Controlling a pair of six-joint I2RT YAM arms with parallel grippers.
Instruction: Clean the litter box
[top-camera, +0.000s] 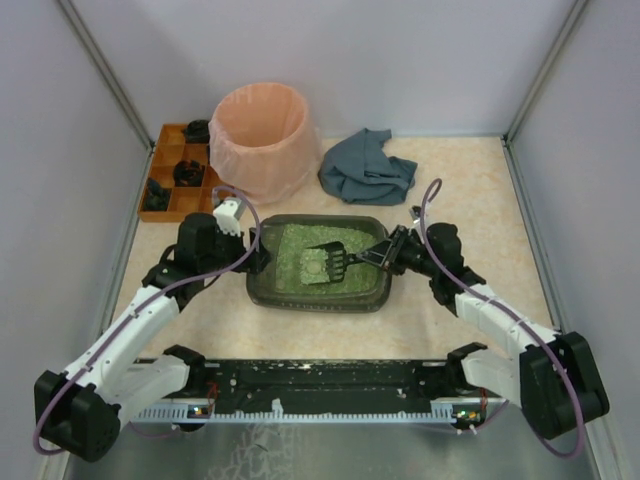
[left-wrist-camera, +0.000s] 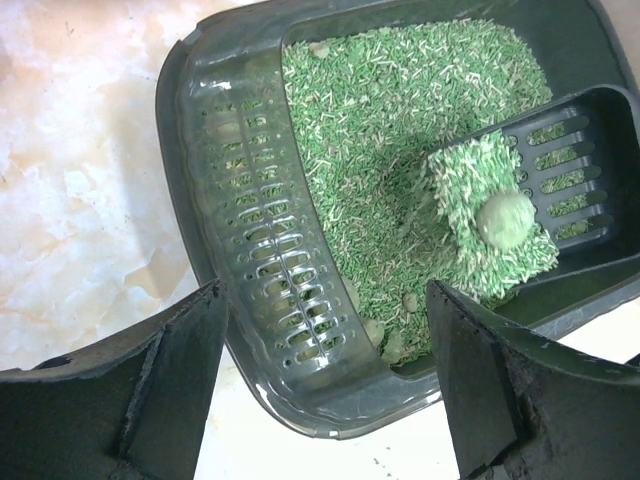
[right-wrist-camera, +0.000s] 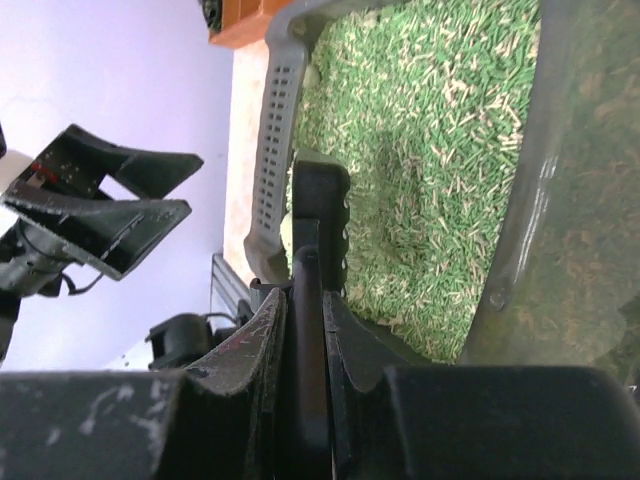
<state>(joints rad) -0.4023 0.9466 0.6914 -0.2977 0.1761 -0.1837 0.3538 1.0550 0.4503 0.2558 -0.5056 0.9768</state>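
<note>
The litter box (top-camera: 264, 292) is a dark olive-grey tray of green litter (top-camera: 300, 250) at the table's middle. My right gripper (top-camera: 385, 252) is shut on the handle of a dark slotted scoop (top-camera: 337, 262). The scoop is held over the litter and carries a pile of litter with a round clump (left-wrist-camera: 505, 218). The right wrist view shows the fingers (right-wrist-camera: 255, 340) clamped on the handle (right-wrist-camera: 308, 300). My left gripper (top-camera: 256, 258) is open and empty at the box's left end. In the left wrist view its jaws (left-wrist-camera: 325, 330) straddle the slotted rim (left-wrist-camera: 240, 200) without touching it.
A round pink-lined bin (top-camera: 262, 140) stands behind the box. An orange compartmented tray (top-camera: 172, 205) sits at the back left. A crumpled blue-grey cloth (top-camera: 366, 166) lies at the back right. Walls close in the table on three sides.
</note>
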